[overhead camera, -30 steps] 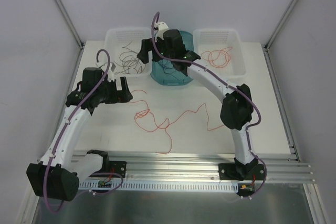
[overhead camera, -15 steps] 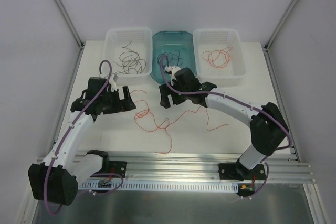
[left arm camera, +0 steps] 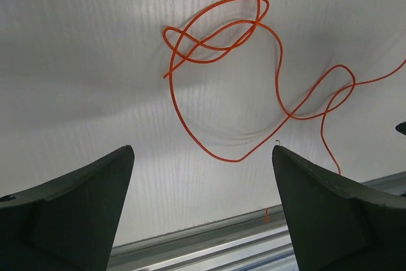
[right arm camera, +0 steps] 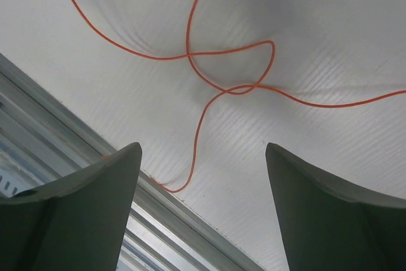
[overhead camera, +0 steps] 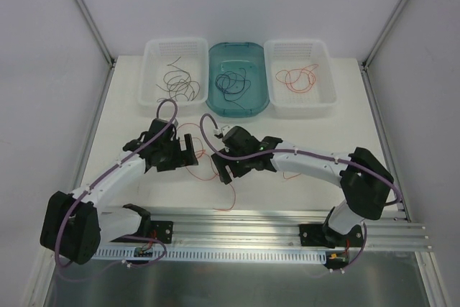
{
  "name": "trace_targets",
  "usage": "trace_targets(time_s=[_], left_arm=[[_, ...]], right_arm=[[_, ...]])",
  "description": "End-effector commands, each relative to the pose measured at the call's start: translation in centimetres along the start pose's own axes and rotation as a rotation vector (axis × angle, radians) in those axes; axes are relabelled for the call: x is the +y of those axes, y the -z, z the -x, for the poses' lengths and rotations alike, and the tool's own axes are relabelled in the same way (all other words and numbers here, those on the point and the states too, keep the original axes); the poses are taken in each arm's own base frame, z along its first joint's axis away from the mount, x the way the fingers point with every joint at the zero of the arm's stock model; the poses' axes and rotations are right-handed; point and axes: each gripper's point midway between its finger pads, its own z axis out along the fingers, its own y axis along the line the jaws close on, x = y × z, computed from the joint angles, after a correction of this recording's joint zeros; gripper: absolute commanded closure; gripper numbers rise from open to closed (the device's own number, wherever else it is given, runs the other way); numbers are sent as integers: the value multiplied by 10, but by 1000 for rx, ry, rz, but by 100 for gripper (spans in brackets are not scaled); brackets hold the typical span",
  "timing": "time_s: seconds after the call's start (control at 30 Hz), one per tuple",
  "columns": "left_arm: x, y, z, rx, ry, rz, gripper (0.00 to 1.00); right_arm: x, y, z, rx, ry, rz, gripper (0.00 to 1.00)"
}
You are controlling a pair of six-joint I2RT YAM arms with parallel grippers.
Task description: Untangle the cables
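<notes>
Since both arms are low at the near side, I begin at the metal rail (overhead camera: 251, 222) along the front edge. One tail of the loose red-orange cable (left arm camera: 209, 41) points at that rail and ends just short of it.

The left pincer (left arm camera: 203, 152) hangs over the cable with its jaws apart and nothing between them. The right pincer (right arm camera: 203, 148) is spread the same way above a crossing of strands, gripping nothing. In the overhead view the two heads face each other, close together, with little room between them. The cable sprawls on the tabletop (overhead camera: 323, 134) with its long axis roughly left to right. It is knotted into small loops under the left pincer. To either side the white surface is bare out to the walls.

At the far edge stand three bins side by side. The left clear bin (overhead camera: 149, 54) holds dark brown cables (overhead camera: 180, 84). The teal bin (overhead camera: 237, 110) holds black-blue cables (overhead camera: 233, 83), and the right clear bin (overhead camera: 329, 98) holds red-orange cables (overhead camera: 298, 77).

A second ago the right arm reached over the teal bin; it has since come back and down. The left arm has moved right, toward the tangle.
</notes>
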Motion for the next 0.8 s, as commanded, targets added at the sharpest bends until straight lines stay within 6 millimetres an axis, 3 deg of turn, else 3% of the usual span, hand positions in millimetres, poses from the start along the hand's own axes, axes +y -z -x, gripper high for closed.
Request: trace_targets(time_s=[0.0, 0.17, 0.47, 0.6, 0.67, 0.77], left_arm=[[-7, -14, 16, -70, 84, 1, 9], [-6, -34, 7, -20, 85, 34, 14], [-7, -54, -5, 28, 79, 53, 52], [-8, -54, -4, 23, 76, 52, 65], [-7, -53, -4, 17, 68, 53, 85], [-4, -51, -6, 11, 64, 53, 100]], right_arm=[[-11, -4, -17, 34, -74, -84, 17], [-2, -12, -37, 93, -73, -60, 23], [-5, -18, -61, 149, -59, -89, 48], [-16, -9, -62, 128, -59, -133, 48], [-23, 1, -50, 81, -75, -155, 43], [-44, 18, -35, 15, -122, -228, 39]])
